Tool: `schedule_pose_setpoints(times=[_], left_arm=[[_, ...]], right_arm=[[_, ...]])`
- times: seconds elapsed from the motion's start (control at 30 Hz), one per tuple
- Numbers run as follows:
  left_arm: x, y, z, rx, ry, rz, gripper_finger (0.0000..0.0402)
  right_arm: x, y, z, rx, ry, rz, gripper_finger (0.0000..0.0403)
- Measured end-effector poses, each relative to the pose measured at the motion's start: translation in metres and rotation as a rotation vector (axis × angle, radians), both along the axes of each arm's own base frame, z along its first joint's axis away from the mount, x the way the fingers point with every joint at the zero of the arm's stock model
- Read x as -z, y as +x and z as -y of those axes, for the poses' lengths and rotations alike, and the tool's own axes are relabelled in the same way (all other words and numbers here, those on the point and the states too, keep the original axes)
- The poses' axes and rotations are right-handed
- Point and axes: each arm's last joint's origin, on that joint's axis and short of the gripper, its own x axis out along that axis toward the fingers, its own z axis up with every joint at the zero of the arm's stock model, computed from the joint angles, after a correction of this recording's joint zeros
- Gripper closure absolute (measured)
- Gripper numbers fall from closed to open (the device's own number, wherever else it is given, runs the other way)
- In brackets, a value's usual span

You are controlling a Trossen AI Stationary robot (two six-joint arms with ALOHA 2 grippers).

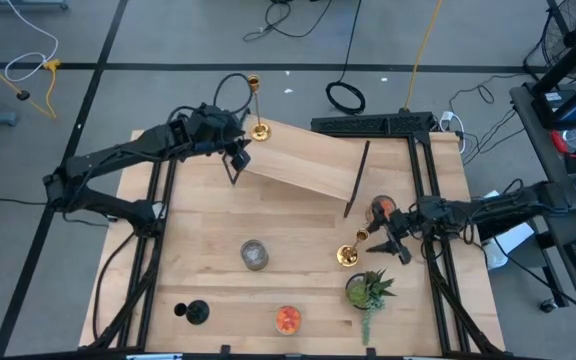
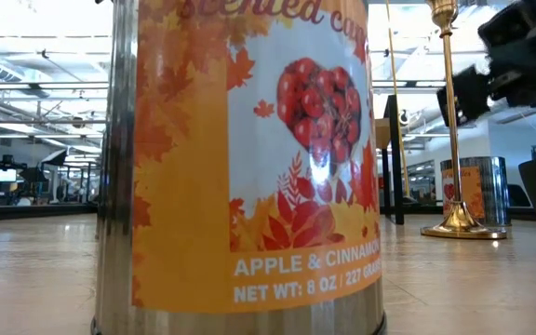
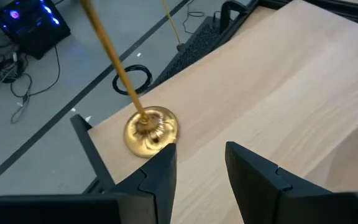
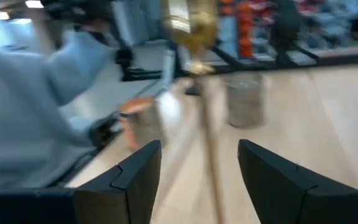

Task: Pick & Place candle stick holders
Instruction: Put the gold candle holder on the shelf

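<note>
Table: the pale wooden tabletop (image 1: 208, 220) keeps open room in its middle; a raised board (image 1: 303, 165) lies across the far side.
Left side: the left gripper (image 1: 236, 160), jaws spread and empty, hovers beside the tall gold candlestick (image 1: 256, 108) at the far edge; its round base lies just beyond the fingertips.
Right side: the right gripper (image 1: 393, 245), jaws spread, has the second gold candlestick (image 1: 350, 252) just beside it.
Around: green potted plant (image 1: 368, 292), grey cup (image 1: 254, 254), orange-red cup (image 1: 287, 318), short black holder (image 1: 194, 312).

Candle tin (image 2: 240, 167): "APPLE & CINNAMON", "8 OZ"
</note>
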Motion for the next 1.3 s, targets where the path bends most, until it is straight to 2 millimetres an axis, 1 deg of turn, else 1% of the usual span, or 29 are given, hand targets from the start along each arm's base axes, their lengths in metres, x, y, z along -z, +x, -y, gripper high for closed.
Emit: schedule_pose_setpoints(times=[0.07,0.13,0.23,0.37,0.47,0.57,0.67,0.77,0.97,1.1,1.27,1.3], left_arm=[[0.0,0.002,0.003,0.011,0.002,0.002,0.0256],[0.0,0.003,0.006,0.024,0.002,0.002,0.0256],[0.0,0.005,0.01,0.041,0.002,0.003,0.0256],[0.0,0.007,0.014,0.06,0.002,0.003,0.0256],[0.0,0.008,0.018,0.074,0.002,0.003,0.0256],[0.0,0.01,0.02,0.085,0.002,0.003,0.0256],[0.0,0.01,0.023,0.094,0.002,0.003,0.0256],[0.0,0.012,0.025,0.104,0.002,0.004,0.0256],[0.0,0.014,0.031,0.125,0.001,0.005,0.0256],[0.0,0.014,0.033,0.125,-0.01,0.013,0.0256],[-0.001,0.016,0.038,0.136,-0.024,0.026,0.0256],[-0.001,0.017,0.04,0.14,-0.024,0.027,0.0256]], right_arm=[[-0.003,0.002,-0.003,-0.017,-0.013,0.045,0.019],[-0.003,0.004,-0.005,-0.028,-0.017,0.053,0.019],[0.003,0.008,-0.007,-0.026,-0.026,0.0,0.019],[0.011,0.013,-0.006,0.041,-0.045,-0.072,0.019],[0.017,0.016,-0.006,0.032,-0.059,-0.115,0.019],[0.014,0.02,-0.007,0.03,-0.048,-0.094,0.0193],[0.016,0.023,-0.008,0.035,-0.018,-0.113,0.0205],[0.013,0.025,-0.008,0.034,-0.014,-0.075,0.0224],[0.014,0.029,-0.009,0.034,-0.014,-0.074,0.0274],[0.009,0.036,-0.01,0.033,-0.032,-0.066,0.0319],[0.006,0.045,-0.011,0.036,-0.051,-0.067,0.0385],[0.005,0.047,-0.011,0.038,-0.054,-0.065,0.0392]])
